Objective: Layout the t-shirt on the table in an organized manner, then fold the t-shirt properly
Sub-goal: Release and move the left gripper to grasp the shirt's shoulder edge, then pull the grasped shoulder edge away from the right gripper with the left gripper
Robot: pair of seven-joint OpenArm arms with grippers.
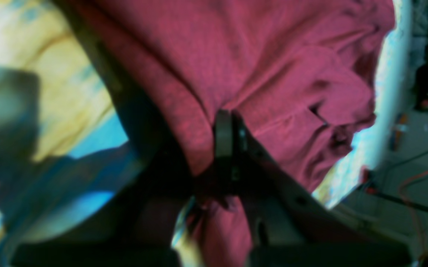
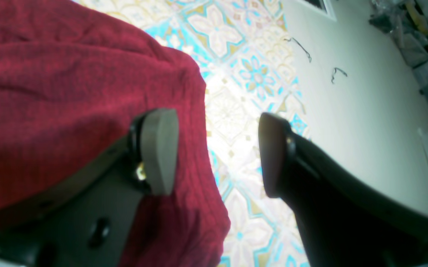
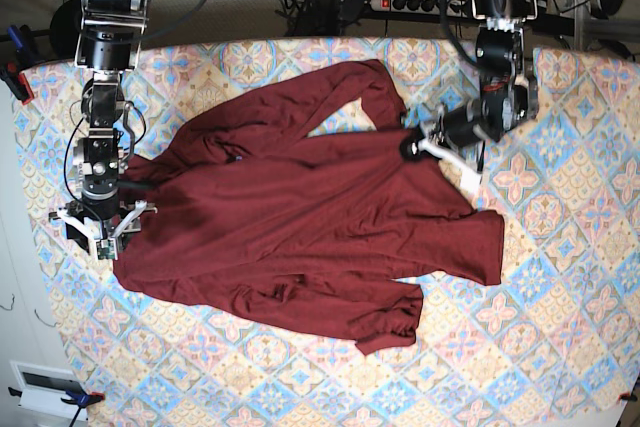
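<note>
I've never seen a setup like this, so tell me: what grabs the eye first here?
A big dark maroon t-shirt with long sleeves sprawls crumpled across the middle of the table, whose cloth is a bright blue, pink and cream floral tile pattern. The left gripper is pinched shut on the shirt's far edge, while the right gripper hangs open over the shirt's opposite edge, one finger above cloth and one above bare table.

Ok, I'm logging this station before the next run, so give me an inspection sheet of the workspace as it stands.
Surface: table, patterned tile cloth, flat.
Job's things: t-shirt, maroon, spread out but rumpled, sleeves bunched.
Clutter: nothing seen on the cloth.
Grippers: left gripper shut on a pinch of shirt fabric; right gripper open, straddling the shirt's edge.
Cables: bundle and power strip behind the table's far edge.
Surroundings: pale floor beside the table; clamps at its edge.
</note>
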